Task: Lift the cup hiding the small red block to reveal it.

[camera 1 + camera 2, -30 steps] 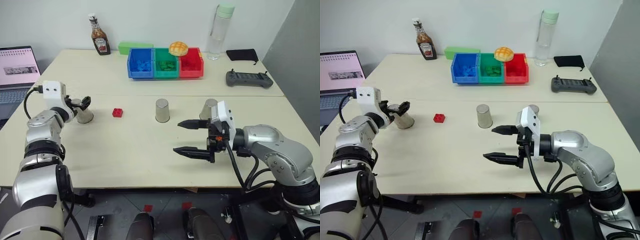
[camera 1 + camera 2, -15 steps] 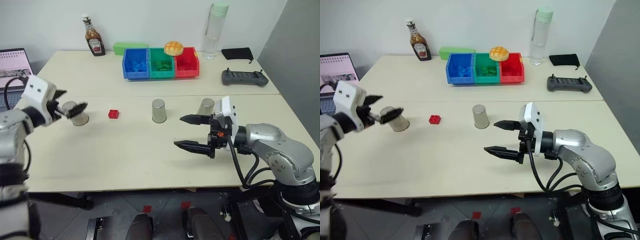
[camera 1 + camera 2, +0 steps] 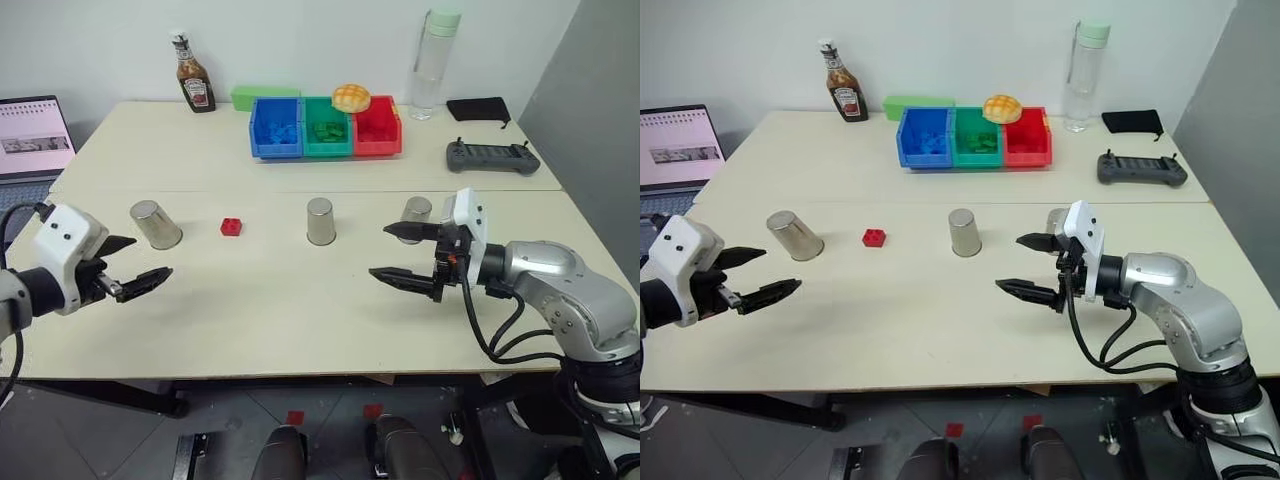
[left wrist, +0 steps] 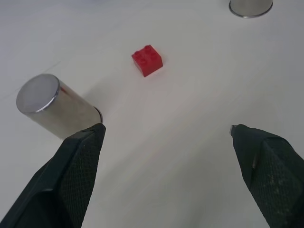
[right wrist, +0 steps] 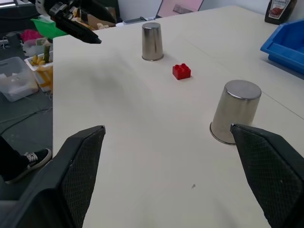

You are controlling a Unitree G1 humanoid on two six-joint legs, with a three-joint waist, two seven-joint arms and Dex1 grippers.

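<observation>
While both grippers hover open and empty, 3 tapered steel cups stand upside down on the matte table (image 3: 300, 310).
The leftmost cup (image 3: 155, 223) sits just beside the studded small red block (image 3: 232, 227), which lies uncovered; left gripper (image 3: 133, 266), right gripper (image 3: 397, 253).

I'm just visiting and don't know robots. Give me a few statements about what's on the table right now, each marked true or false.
1. The small red block lies uncovered on the table. True.
2. The left gripper is clamped on a cup. False: its fingers are open, holding nothing, and the left cup stands free on the table.
3. Three steel cups stand upside down in a row. True: the left cup, the middle cup and the right cup.
4. The red block sits between the middle and right cups. False: it sits between the left and middle cups.
5. The right gripper is shut. False: its fingers are spread, empty.
</observation>
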